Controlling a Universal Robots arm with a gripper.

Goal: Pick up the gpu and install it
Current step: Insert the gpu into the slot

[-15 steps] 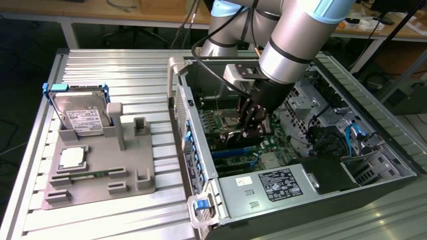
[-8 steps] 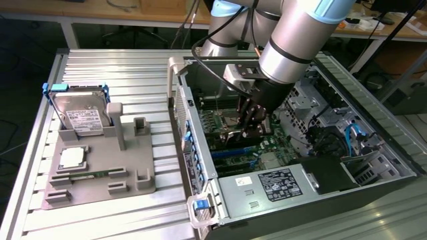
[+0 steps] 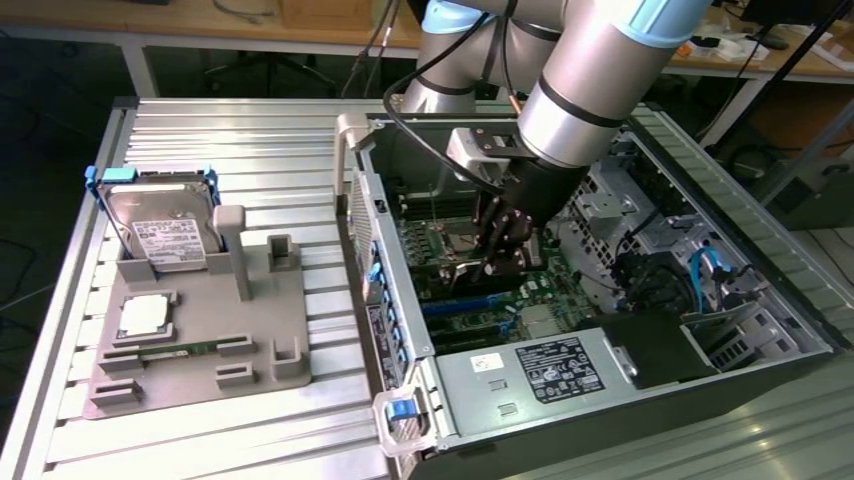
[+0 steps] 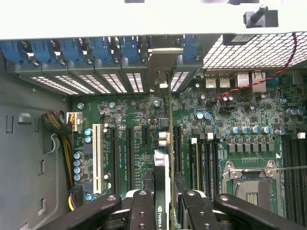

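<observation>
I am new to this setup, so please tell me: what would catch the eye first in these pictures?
First, the gripper reaching down into the open computer case, shut on the gpu, which stands on edge over the motherboard. On the exterior view's left, a grey holder carries a hard drive.

The robot's arm [image 3: 587, 75] is built of thick, smooth silver-grey metal tubes with light-blue plastic caps at the joints and black rings between segments. A black cable [image 3: 400, 95] loops along its side. At the wrist sits a small silver-grey box-shaped module [image 3: 478, 152]. Below it, the black two-finger gripper [image 4: 163, 201] has a dark cylindrical body and matte black linkage fingers [image 4: 142, 208] studded with small round screws.
</observation>
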